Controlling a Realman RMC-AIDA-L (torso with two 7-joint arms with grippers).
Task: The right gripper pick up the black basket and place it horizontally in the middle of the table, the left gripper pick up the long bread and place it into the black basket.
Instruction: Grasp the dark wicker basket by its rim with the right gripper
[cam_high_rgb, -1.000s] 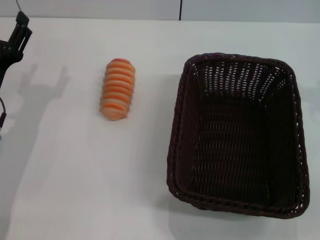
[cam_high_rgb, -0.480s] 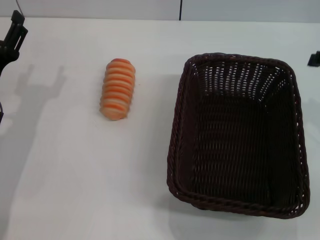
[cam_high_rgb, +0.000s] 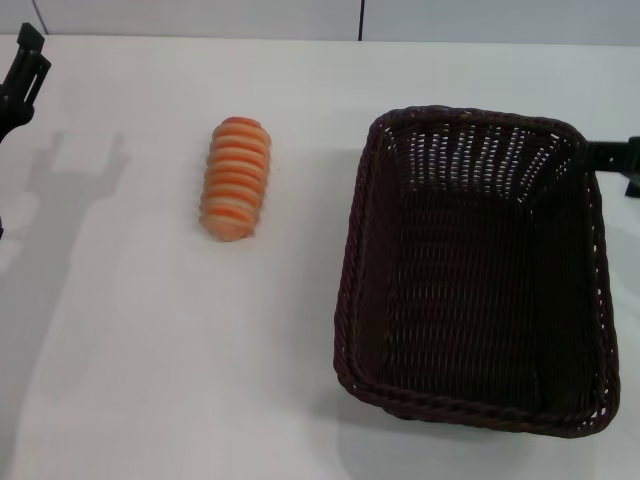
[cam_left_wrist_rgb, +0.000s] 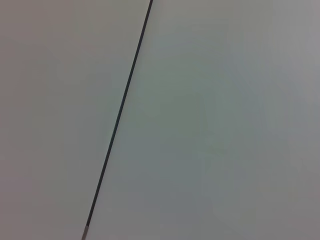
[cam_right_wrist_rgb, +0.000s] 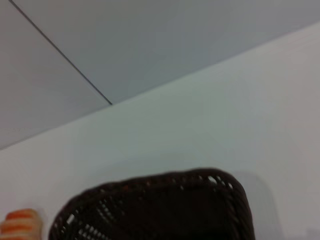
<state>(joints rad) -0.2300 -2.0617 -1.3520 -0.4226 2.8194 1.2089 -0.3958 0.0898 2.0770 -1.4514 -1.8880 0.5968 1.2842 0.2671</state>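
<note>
The black basket (cam_high_rgb: 475, 270) stands on the white table (cam_high_rgb: 150, 350) at the right, long side running front to back, empty. Its far rim also shows in the right wrist view (cam_right_wrist_rgb: 155, 200). The long bread (cam_high_rgb: 237, 178), orange with cream stripes, lies left of the basket, apart from it; its end shows in the right wrist view (cam_right_wrist_rgb: 17, 224). The right gripper (cam_high_rgb: 615, 160) reaches in from the right edge, just beyond the basket's far right corner. The left gripper (cam_high_rgb: 22, 72) is at the far left edge, well away from the bread.
A grey wall with a dark vertical seam (cam_high_rgb: 361, 20) rises behind the table's far edge. The left wrist view shows only the wall and its seam (cam_left_wrist_rgb: 120, 115). The left arm's shadow (cam_high_rgb: 70, 190) falls on the table left of the bread.
The right gripper has come into view from the right edge toward the basket's far right corner. The left gripper has drawn back slightly toward the far left. Bread and basket have not moved.
</note>
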